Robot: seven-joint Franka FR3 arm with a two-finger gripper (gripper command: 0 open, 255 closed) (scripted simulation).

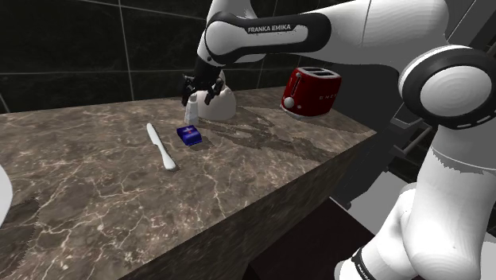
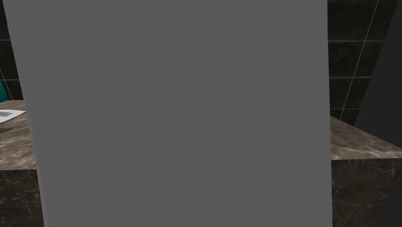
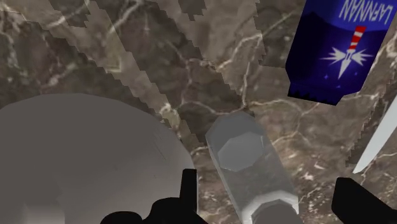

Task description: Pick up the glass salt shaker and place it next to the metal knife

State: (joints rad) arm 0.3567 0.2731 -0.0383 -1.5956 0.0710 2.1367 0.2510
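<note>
Shoulder view: the white Franka arm (image 1: 373,40) reaches across a brown marble tabletop (image 1: 95,215) backed by a dark tiled wall (image 1: 71,48). The black claw (image 1: 197,91) hangs directly over the salt shaker (image 1: 191,113), a small pale, translucent column standing near the tabletop's far edge. Just beside the shaker, at 3 o'clock, sits a pale domed vessel (image 1: 218,105); whether the two touch cannot be told. A dark blue box (image 1: 189,136) lies at 6 o'clock of the shaker. The knife (image 1: 160,147), drawn white, lies at about 7 o'clock of the shaker and at 8 o'clock of the box, apart from both. A red toaster (image 1: 310,91) stands well off at 3 o'clock.

Wrist view: the claw (image 3: 267,179) is wide open and grips nothing. The salt shaker (image 3: 245,159), with its octagonal cap, stands between the two fingers (image 3: 189,191), and a gap shows on each side. The domed vessel (image 3: 83,159) lies outside one finger. The knife (image 3: 375,146) blade lies outside the other, and the blue box (image 3: 337,48) sits beyond the shaker.

Second exterior view: a flat grey slab (image 2: 180,109) stands before the camera, with strips of tabletop (image 2: 361,145) at either side.
</note>
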